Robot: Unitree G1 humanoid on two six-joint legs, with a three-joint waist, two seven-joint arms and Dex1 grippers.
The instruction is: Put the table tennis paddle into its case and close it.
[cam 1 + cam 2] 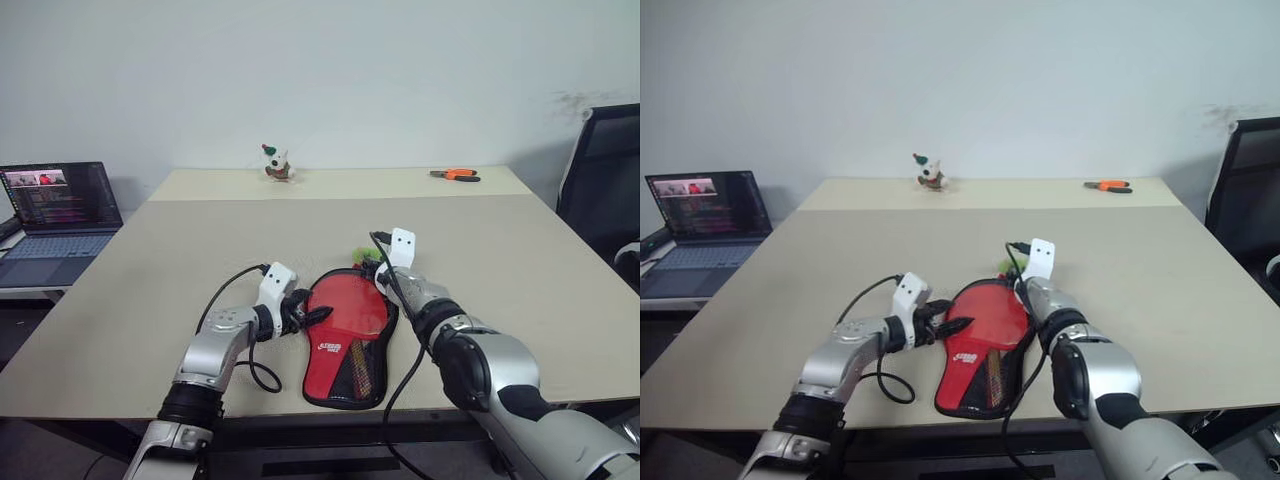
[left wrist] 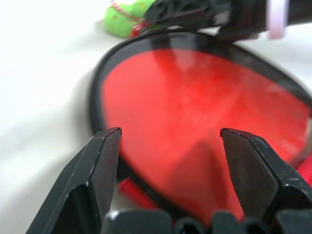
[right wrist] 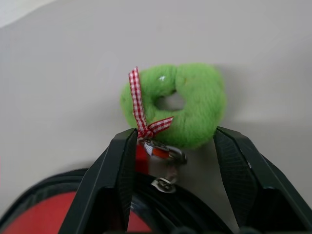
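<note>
Right up at the near edge of the counter [image 1: 480,260] lies the case [image 1: 345,375], its narrow red-and-mesh end with the white logo toward the robot and its round end farther in. Inside the round part sits the table tennis paddle [image 1: 348,305], out of sight under the red cover, ringed by the black zipper edge. The handle is hidden down in the narrow end.

Left gripper [image 1: 312,317] sits just beside the round end's left rim; from the wrist view its fingers [image 2: 97,170] stand apart, released, with the red cover between them and nothing clamped. Right gripper [image 3: 173,146] is at the far tip of the case, where the fluffy green pull tag [image 3: 187,105] with its checked ribbon lies on the counter. Its fingers [image 3: 239,165] are spread to either side of the tag and the zipper pull, not pinching either.

Far back on the counter: a small figurine [image 1: 276,164] and orange-handled pliers [image 1: 455,175]. Off to the left, an open laptop [image 1: 58,205].
</note>
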